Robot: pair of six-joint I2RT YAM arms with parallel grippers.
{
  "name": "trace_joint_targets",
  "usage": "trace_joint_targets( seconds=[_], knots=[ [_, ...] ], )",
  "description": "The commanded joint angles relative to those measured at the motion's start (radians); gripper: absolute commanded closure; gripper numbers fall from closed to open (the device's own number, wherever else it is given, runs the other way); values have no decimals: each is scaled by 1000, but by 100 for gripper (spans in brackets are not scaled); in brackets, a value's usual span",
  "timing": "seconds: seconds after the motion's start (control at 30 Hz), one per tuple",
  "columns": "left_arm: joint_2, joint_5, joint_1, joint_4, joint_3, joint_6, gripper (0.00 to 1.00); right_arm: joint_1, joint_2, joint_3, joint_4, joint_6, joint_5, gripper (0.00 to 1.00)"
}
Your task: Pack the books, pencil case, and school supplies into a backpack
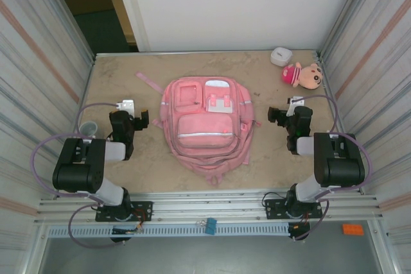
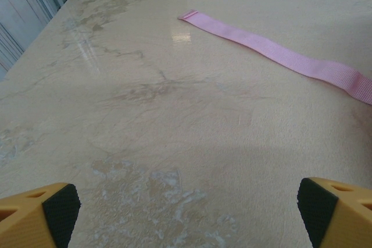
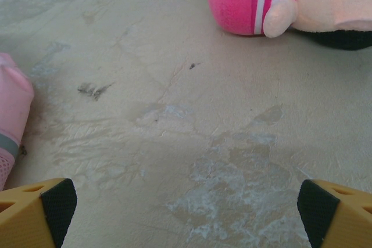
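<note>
Backpack (image 1: 205,126) pink fabric, table (image 1: 128,88) marbled beige

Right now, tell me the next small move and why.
Probably move the left claw toward the large pink fabric backpack to unzip it: it lies flat, seemingly closed, and this claw and the right claw both hang open and empty beside it.

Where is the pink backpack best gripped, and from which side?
Probably the loop at the near edge of the backpack, approached from the near side: it sticks out beyond the flat body. The loose strap lies flush on the table, harder to pinch.
</note>
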Motion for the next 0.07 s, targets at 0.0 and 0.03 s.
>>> trace_joint_targets(
  seconds=[0.0, 0.03],
  knots=[
    [-8, 3, -5, 2, 15, -16, 1, -1, 1, 10, 0, 12, 9, 1],
    [-7, 3, -5, 4, 17, -16, 1, -1, 1, 10, -1, 12, 9, 1]
  ],
)
